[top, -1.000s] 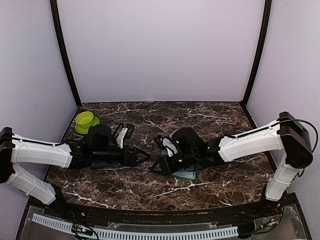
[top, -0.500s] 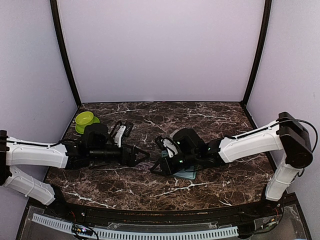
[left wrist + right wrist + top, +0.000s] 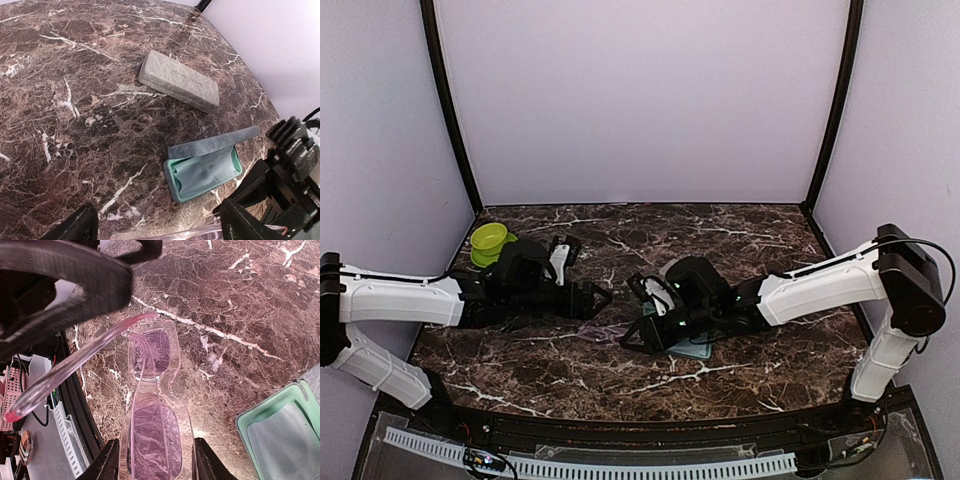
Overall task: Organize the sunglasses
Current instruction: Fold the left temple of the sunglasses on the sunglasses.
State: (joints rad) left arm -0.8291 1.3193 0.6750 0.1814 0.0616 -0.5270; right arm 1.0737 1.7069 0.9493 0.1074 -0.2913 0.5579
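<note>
Well left of the open teal-lined case (image 3: 202, 172), the left gripper (image 3: 155, 223) hovers with its fingers spread wide. Just left of that case, the right gripper (image 3: 156, 465) pinches the sunglasses (image 3: 152, 432) by one lens over the marble table (image 3: 740, 240) — pink-tinted, one temple swung out.

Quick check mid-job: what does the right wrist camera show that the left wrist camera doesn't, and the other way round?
Only the right wrist view: the sunglasses in full. They have a clear pink frame and sit clamped between the fingers of the right gripper, with one temple swung out.
Only the left wrist view: the closed grey case, lying flat farther off.
Both: the open teal-lined case with a cloth inside, on the marble table. The right wrist view catches only its corner.
</note>
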